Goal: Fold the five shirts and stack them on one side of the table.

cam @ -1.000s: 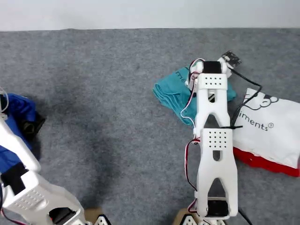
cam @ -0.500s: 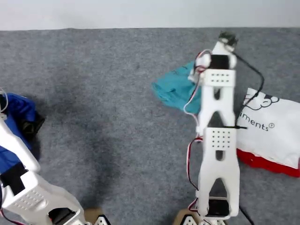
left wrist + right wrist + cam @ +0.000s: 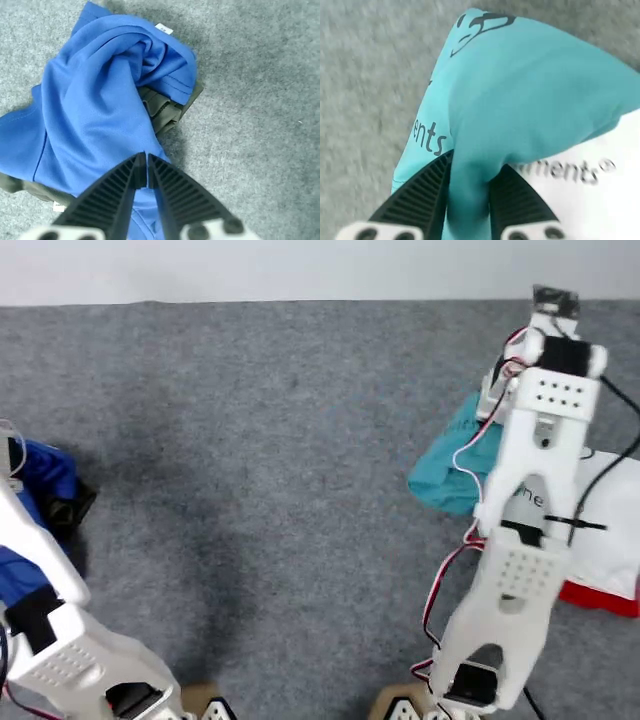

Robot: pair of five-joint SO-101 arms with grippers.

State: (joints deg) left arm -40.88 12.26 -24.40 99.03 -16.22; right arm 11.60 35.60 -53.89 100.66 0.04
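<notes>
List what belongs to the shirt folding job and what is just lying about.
Job: teal shirt, held in the right gripper; white shirt; red shirt; blue shirt; olive shirt under it.
Just there: grey table cover.

Right end effector [image 3: 468,192] pinches teal shirt [image 3: 530,95], over white shirt [image 3: 600,195].

table [image 3: 250,440] — grey felt cover | wall [image 3: 300,270] — pale, behind far edge

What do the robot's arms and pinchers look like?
The left arm and right arm are white with rows of small holes. Red, white and black cables run along the right one. The left gripper and right gripper have black ribbed fingers.
</notes>
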